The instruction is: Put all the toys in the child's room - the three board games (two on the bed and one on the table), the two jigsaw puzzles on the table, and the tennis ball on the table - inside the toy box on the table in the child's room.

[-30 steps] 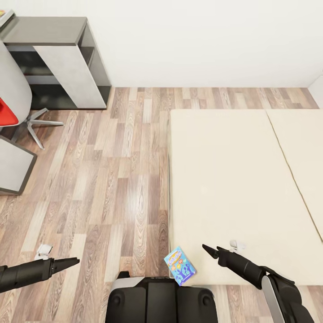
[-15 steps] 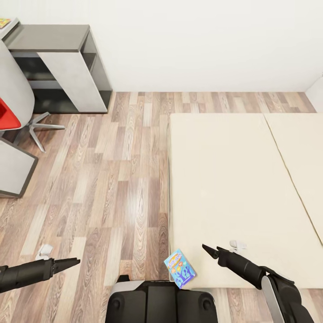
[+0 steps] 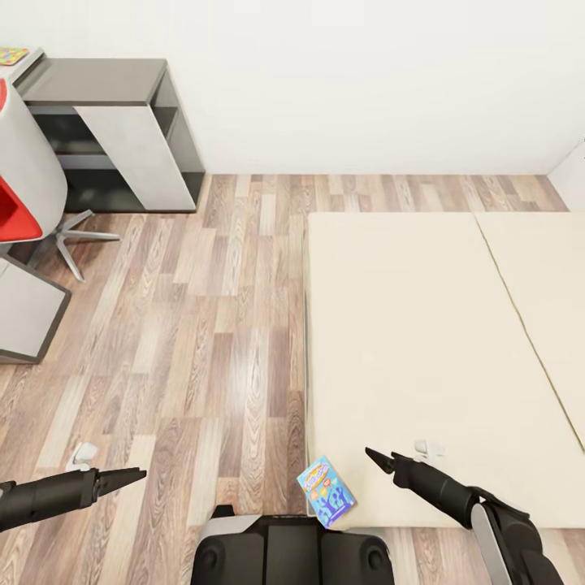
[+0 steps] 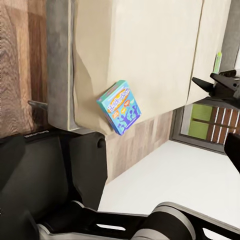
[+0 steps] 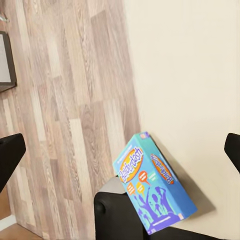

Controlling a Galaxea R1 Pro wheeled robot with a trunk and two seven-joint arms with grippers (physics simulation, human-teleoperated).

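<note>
The blue board game lay at the near corner of the bed — just inboard of my right hand (empty, fingers apart), its long axis slanting away rightward — with my left hand, likewise open and empty, well apart over the floor.

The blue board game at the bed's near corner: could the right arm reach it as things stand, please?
Probably yes. The blue board game lies uncovered on the bed, with bare mattress between it and the right gripper.
</note>
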